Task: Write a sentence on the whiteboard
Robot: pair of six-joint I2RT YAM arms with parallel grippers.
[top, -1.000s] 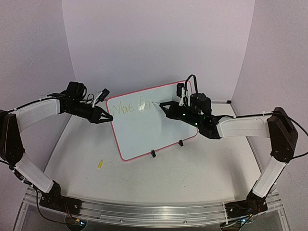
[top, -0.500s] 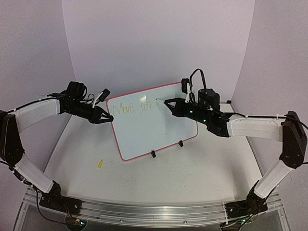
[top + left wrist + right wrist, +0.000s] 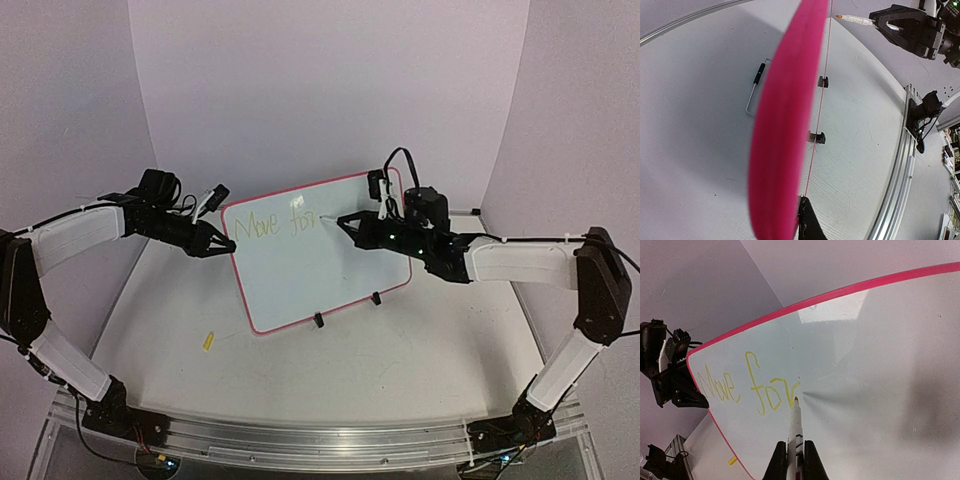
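My right gripper [image 3: 794,445], clamped on the marker [image 3: 795,422], has dipped back to the whiteboard [image 3: 880,365] mid-frame, its tip just after the sentence [image 3: 747,385]; my left gripper [image 3: 228,244] still pinches the rim.

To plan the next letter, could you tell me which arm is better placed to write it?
Right: the right gripper holds the marker, tip at the writing; the left gripper clamps the whiteboard's edge.
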